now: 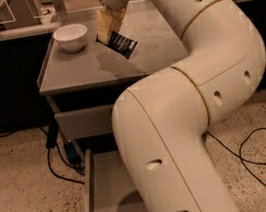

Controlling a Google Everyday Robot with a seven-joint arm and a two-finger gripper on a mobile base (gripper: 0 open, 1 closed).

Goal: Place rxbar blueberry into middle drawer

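My gripper (108, 31) is above the cabinet top, shut on the rxbar blueberry (121, 44), a dark flat bar with white lettering. The bar hangs tilted in the air above the grey cabinet top (86, 70), casting a shadow below it. The middle drawer (106, 193) is pulled open low in the view, a light-grey shallow tray with a bare floor. My thick white arm (186, 119) covers its right part.
A white bowl (71, 37) stands on the cabinet top at the back left. A closed drawer front (82, 122) sits under the top. Black cables (262, 152) lie on the speckled floor at both sides. A dark counter runs behind.
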